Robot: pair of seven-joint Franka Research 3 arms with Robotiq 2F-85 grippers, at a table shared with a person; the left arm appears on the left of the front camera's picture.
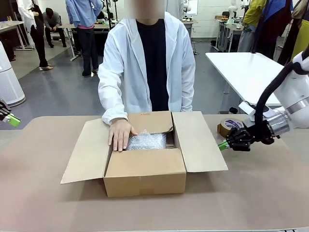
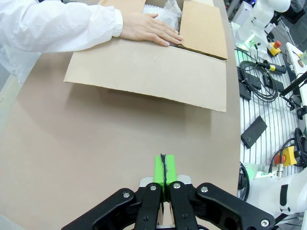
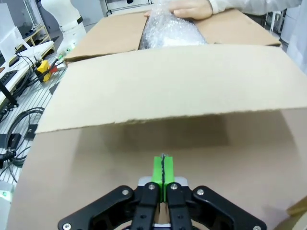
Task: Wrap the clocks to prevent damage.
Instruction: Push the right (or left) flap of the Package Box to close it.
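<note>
The right arm is coming in from the right edge of the front view and bending down low over the bench [image 1: 48, 203]. Its right end effector [image 1: 223, 145] is pointing toward the middle of the frame, near the outer edge of the carton's [image 1: 145, 171] right flap. Its green pads [image 3: 159, 168] are pressing together, and nothing is sitting between them. The left end effector [image 1: 13, 120] is showing at the left edge, at middle height and well apart from the carton. In the left wrist view its pads [image 2: 159, 168] are also pressing together and holding nothing.

The person at the top centre is leaning one hand [image 1: 120, 134] flat on the carton's left rim, with the fingers pointing to the bottom of the frame.

Counting the things: one brown carton is standing open at the centre. One bubble-wrapped bundle, the clocks [image 1: 146, 141], is lying inside it, just beside the hand. One roll of brown tape [image 1: 230, 126] is lying at the right, just behind the right end effector.
</note>
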